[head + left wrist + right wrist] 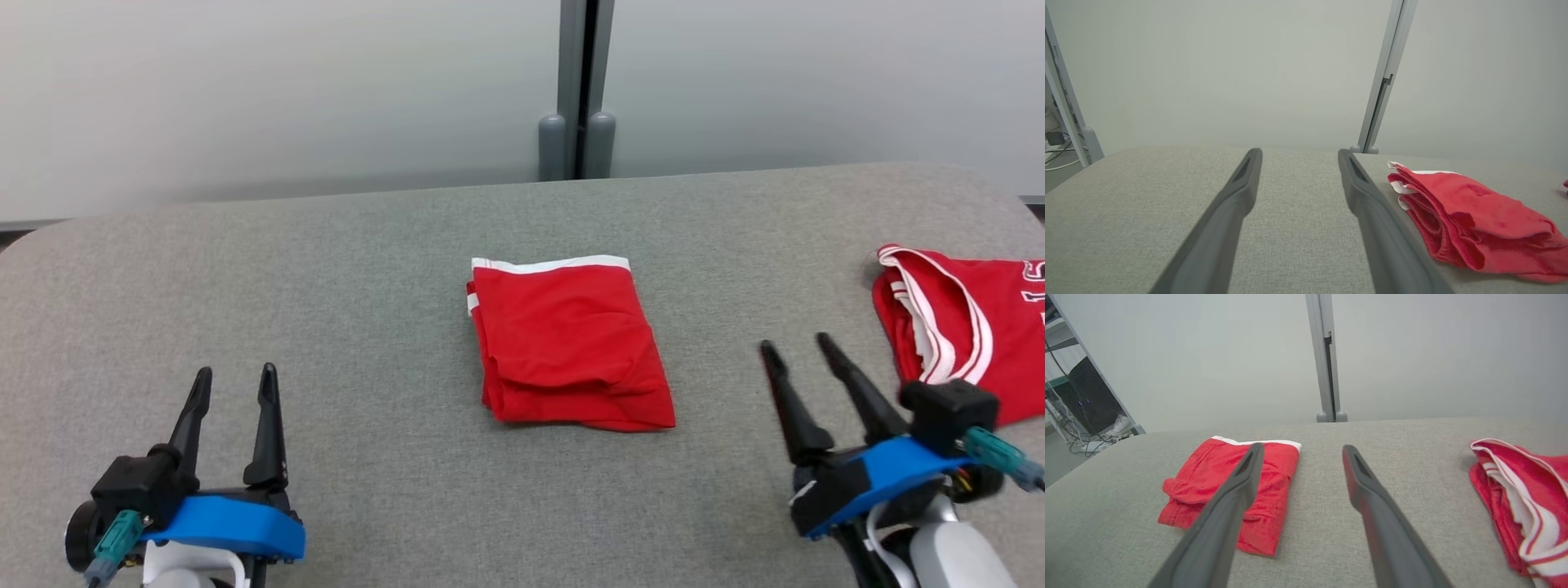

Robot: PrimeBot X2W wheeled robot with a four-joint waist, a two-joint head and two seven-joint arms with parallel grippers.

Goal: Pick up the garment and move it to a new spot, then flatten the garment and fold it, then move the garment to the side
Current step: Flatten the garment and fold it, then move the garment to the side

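Note:
A folded red garment [571, 343] with a white band along its far edge lies flat in the middle of the grey padded table [326, 269]. It also lies to the right of my left fingers [1470, 212] and to the left of my right gripper. A second red garment [980, 327], a jersey with white striped trim, lies bunched at the table's right edge [1506, 498]. My left gripper [235, 371] [1299, 152] is open and empty at the front left. My right gripper [795, 341] [1303, 446] is open and empty between the two garments, touching neither.
A pale wall with a grey vertical post [578, 90] stands behind the table's far edge. The table's corners are rounded. Bare grey surface stretches across the left half and the front. Shelving and cables [1081, 412] stand off to the left of the table.

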